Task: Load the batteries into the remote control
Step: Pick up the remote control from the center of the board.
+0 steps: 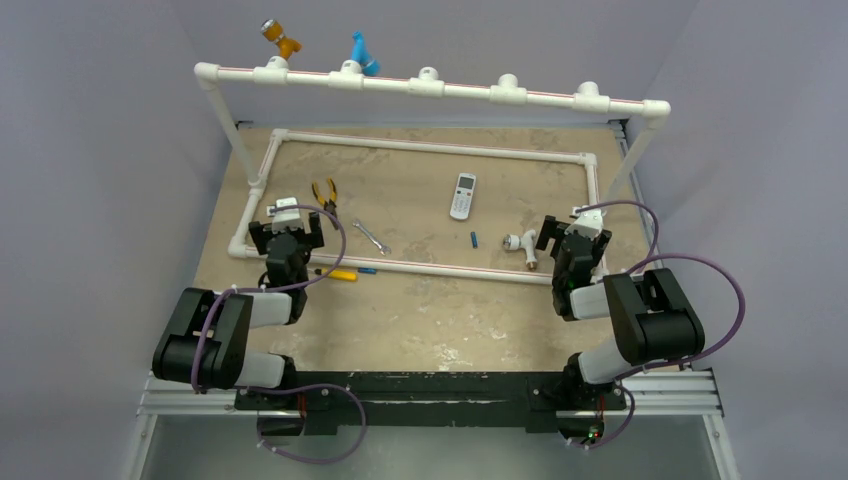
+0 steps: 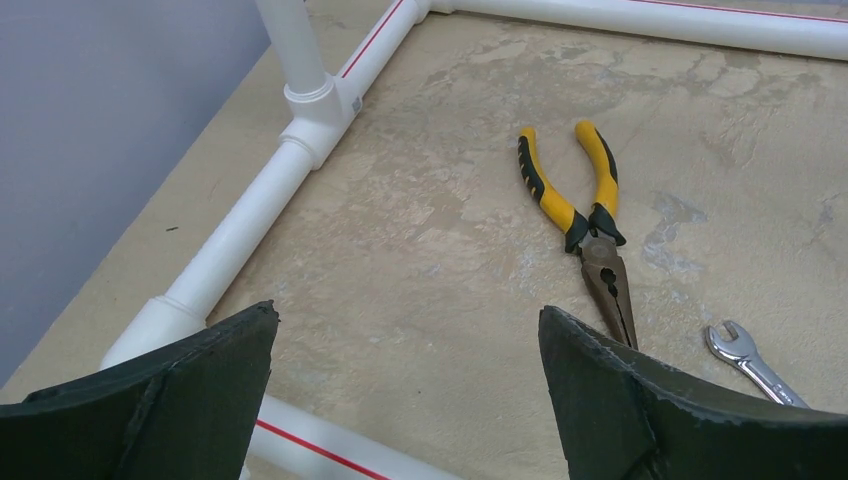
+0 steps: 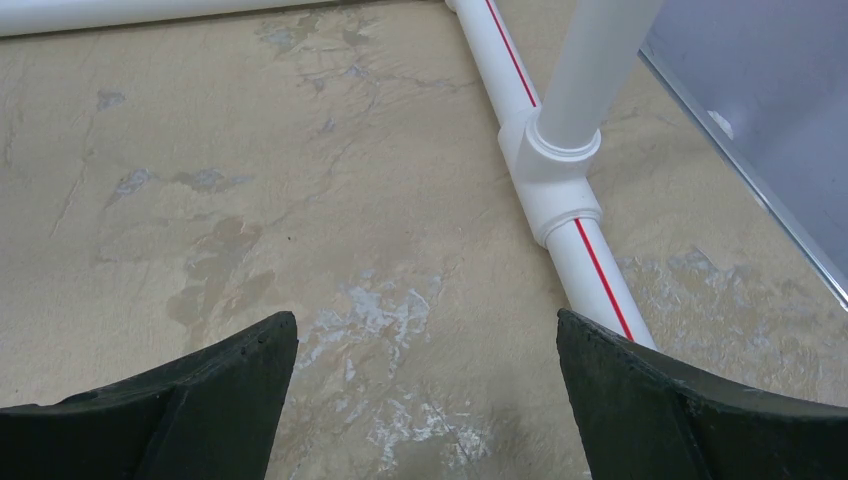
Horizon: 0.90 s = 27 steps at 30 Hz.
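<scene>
Remote control [image 1: 462,195] lies between left claw [image 1: 287,227] and right claw [image 1: 575,232]

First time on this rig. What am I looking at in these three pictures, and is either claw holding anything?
Two robot arms are bolted at the near edge of the table. The wide picture comes from a camera above and behind them. The other two come from a camera on each wrist, with that arm's dark fingers at the bottom. The left claw and right claw both stand open, holding nothing. Inside a white pipe frame lie the remote control, one small blue battery, a white pipe fitting, a wrench and yellow-handled pliers. A yellow-handled screwdriver lies just outside the near pipe.
</scene>
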{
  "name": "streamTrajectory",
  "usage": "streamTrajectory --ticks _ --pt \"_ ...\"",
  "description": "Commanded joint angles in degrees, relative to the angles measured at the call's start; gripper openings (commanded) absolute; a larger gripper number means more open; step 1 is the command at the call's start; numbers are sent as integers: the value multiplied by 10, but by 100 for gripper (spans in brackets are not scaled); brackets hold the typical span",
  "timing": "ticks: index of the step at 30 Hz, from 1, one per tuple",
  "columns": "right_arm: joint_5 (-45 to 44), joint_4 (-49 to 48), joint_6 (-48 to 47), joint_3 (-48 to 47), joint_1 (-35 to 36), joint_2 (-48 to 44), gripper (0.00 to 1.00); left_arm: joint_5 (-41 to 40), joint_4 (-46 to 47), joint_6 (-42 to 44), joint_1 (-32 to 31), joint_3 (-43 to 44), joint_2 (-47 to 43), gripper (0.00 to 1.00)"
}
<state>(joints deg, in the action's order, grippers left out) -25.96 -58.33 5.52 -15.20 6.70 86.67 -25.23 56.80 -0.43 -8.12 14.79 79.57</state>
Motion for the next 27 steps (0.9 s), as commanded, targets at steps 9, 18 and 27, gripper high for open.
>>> streamTrajectory --ticks 9,18,27 --pt "-4 -31 -2 -10 -2 0 99 9 13 -10 6 16 -10 100" --pt "-12 -42 -4 -2 -2 -8 99 9 14 -10 6 15 -9 100" --pt "-12 163 26 -17 4 -169 99 9 10 -13 9 16 -11 100"
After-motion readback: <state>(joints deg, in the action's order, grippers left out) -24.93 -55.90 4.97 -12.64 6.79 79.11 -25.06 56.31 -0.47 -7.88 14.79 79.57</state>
